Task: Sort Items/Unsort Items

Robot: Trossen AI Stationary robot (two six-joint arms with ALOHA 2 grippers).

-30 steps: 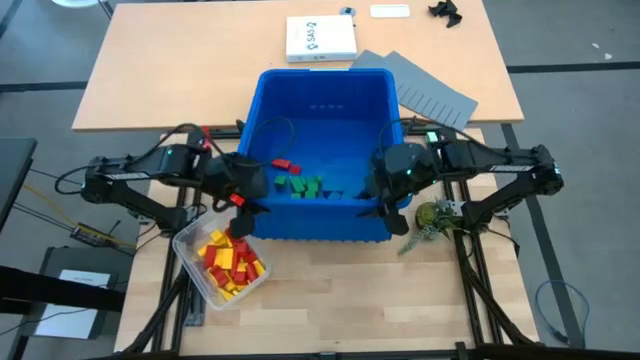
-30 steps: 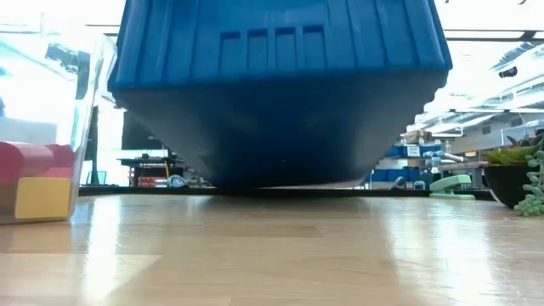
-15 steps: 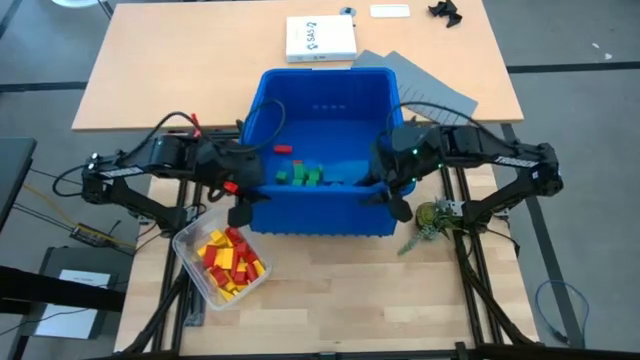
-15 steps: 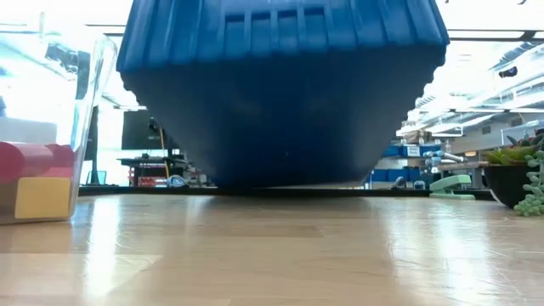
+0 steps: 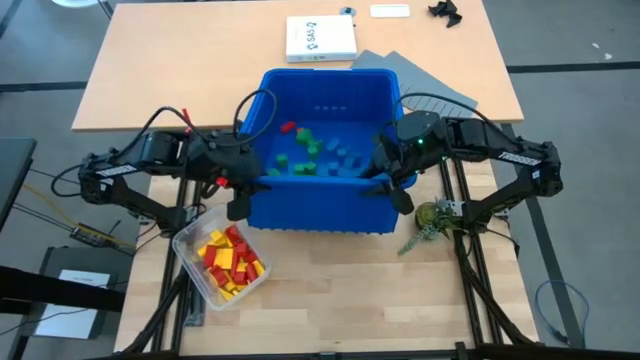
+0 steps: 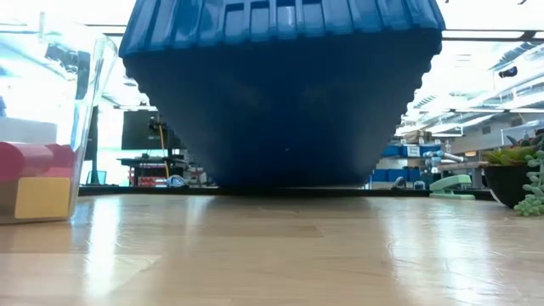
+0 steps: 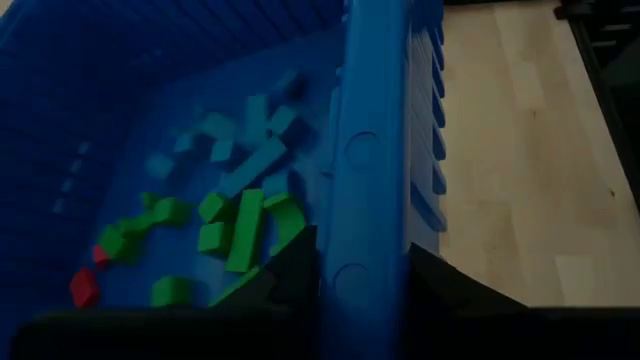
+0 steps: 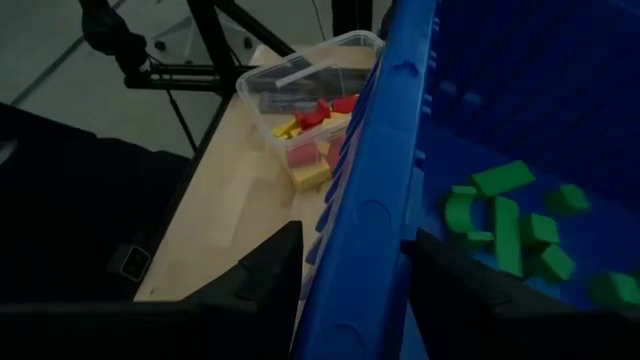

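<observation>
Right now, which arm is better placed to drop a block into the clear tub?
Left. Its hand grips the blue bin wall just above the clear tub; the right hand clamps the right end of that wall.

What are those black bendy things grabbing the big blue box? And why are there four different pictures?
Those are two robot arms, each ending in a pincer with two fingers. The left pincer and the right pincer each pinch the near rim of the blue bin, one on each side, tipping it. Inside are small green, blue and red toy blocks. Beside it, a clear tub holds red and yellow blocks.

One picture looks down from above. One looks across the wooden table from very low, so the bin fills it. The other two come from cameras on each arm's wrist, showing its own dark fingers on the rim.
</observation>
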